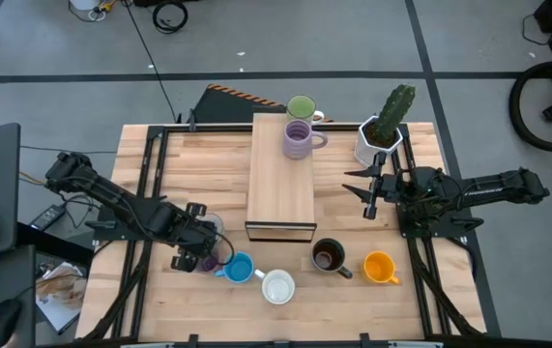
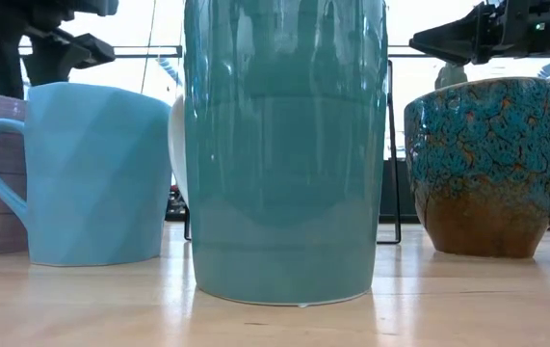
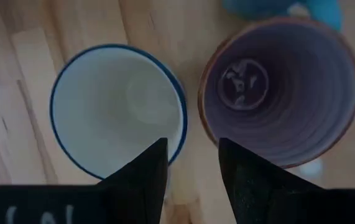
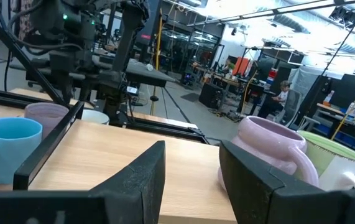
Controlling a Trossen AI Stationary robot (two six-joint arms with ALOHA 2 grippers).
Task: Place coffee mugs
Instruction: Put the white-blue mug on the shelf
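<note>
At the table's near left, my left gripper (image 1: 198,257) (image 3: 193,149) points down, open, over two mugs that stand side by side: a white mug with a blue rim (image 3: 118,109) and a lilac mug (image 3: 283,87). Its fingers hover over the gap between their rims. To their right, a blue mug (image 1: 239,268), a white mug (image 1: 277,286), a dark brown mug (image 1: 329,256) and an orange mug (image 1: 380,267) stand along the near edge. A second lilac mug (image 1: 298,140) and a green mug (image 1: 301,108) stand on a wooden riser (image 1: 280,188). My right gripper (image 1: 369,196) (image 4: 193,155) waits open and level at the right.
A white hexagonal pot with a cactus (image 1: 380,135) stands at the far right, next to my right arm. The riser fills the table's middle. Bare wood lies left of the riser and between the riser and the near row of mugs. Black frame rails run along both table sides.
</note>
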